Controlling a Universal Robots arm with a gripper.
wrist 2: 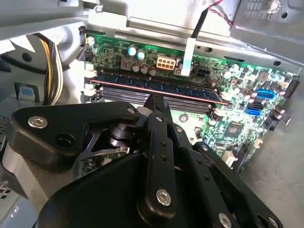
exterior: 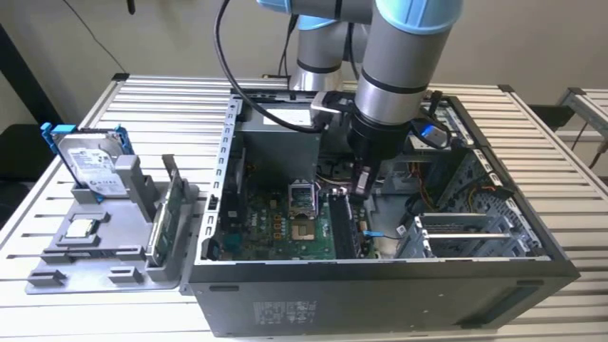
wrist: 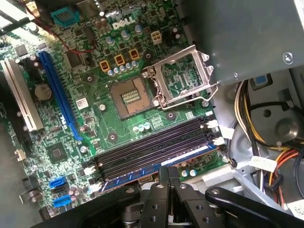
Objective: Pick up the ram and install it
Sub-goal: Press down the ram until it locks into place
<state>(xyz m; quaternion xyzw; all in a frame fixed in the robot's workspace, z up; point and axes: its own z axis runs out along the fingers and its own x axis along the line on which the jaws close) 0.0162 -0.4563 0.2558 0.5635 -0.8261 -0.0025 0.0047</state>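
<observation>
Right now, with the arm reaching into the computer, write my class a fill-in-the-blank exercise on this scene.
1. The gripper hangs inside the open computer ____.
2. The ram lies along a slot on the green ____.
3. The hard drive in its blue frame stands in a grey holder on the exterior view's ____.
Missing words: case; motherboard; left.

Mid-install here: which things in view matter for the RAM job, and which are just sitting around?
In play:
- ram, lying in the slots
- end effector, just above it
- memory slots
- motherboard

Bystanders:
- hard drive in the holder
- green card upright beside it
- CPU socket
</observation>
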